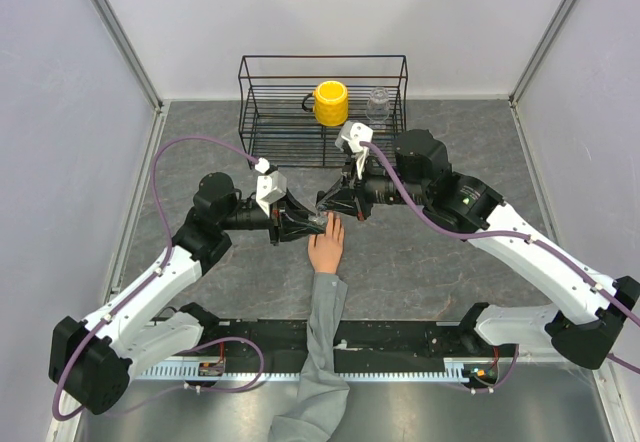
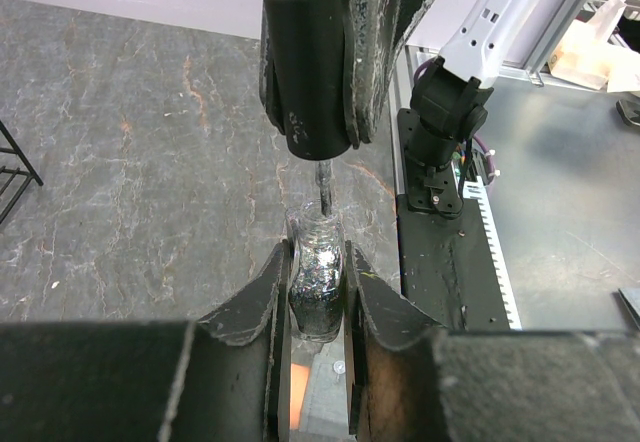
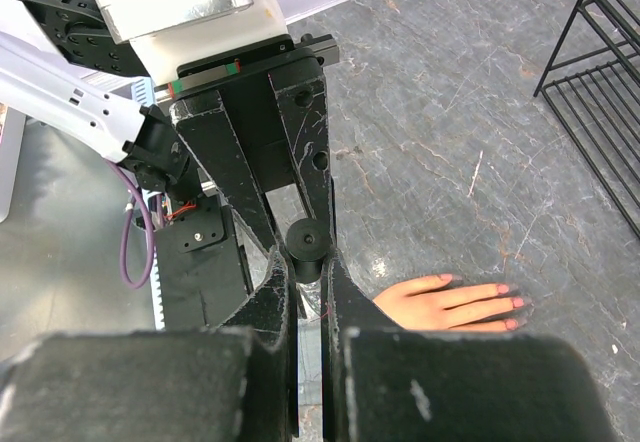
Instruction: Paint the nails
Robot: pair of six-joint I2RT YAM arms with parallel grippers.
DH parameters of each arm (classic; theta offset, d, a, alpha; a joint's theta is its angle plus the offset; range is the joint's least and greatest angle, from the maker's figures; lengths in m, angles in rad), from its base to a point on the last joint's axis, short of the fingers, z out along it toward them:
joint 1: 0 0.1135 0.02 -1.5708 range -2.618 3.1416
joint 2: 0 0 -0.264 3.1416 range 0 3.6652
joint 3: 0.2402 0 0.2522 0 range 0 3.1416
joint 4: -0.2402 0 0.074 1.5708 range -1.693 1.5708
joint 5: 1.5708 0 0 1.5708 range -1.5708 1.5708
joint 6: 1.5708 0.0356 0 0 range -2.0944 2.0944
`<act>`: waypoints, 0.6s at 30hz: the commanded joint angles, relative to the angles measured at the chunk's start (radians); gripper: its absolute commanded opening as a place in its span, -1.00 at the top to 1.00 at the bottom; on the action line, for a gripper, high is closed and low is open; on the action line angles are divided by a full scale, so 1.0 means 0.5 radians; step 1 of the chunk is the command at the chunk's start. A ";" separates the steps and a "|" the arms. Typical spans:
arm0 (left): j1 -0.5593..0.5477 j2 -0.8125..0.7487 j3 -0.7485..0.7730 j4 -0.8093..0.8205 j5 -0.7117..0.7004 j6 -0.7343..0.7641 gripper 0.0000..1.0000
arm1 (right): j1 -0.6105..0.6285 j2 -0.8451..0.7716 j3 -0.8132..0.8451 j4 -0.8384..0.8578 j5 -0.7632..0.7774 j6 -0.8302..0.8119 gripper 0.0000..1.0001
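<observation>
Two end effectors meet over the middle of the desk [image 1: 430, 262]. The left end effector [image 2: 317, 262] is clamped on a small glitter-filled polish bottle [image 2: 318, 297]. The right end effector [image 3: 308, 270] is closed on the bottle's black cap [image 3: 305, 246].

The mannequin hand [image 1: 326, 247] lies flat just near of them, fingers pointing far and grey sleeve [image 1: 322, 362] trailing toward the near edge.

The brush stem [image 2: 323, 187] sits in the bottle neck, so an off-axis pull could likely tip the bottle in its grip. It could also scrape polish onto the desk or the skin. The nails [image 3: 514, 303] are tiny, so a slight misplacement would probably smear a fingertip.

The left wrist view shows bottle and stem. Only the right wrist view shows the nails, which look pinkish; whether that is polish I cannot tell. The top view shows the wire rack [image 1: 322, 72] at the far side, holding a yellow mug [image 1: 331, 102].
</observation>
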 commanded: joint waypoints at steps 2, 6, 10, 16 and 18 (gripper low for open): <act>-0.012 -0.043 -0.005 0.081 0.037 0.063 0.97 | 0.025 -0.010 0.054 0.023 0.035 -0.033 1.00; -0.012 -0.061 -0.014 0.087 0.034 0.066 0.97 | 0.028 -0.020 0.054 0.010 0.066 -0.043 1.00; -0.012 -0.077 -0.023 0.103 0.034 0.063 0.97 | 0.028 -0.023 0.048 0.004 0.078 -0.049 1.00; -0.012 -0.089 -0.032 0.124 0.016 0.056 0.96 | 0.041 -0.023 0.032 0.001 0.078 -0.052 1.00; -0.012 -0.074 -0.023 0.121 0.009 0.050 0.97 | 0.047 -0.023 0.029 0.004 0.057 -0.052 1.00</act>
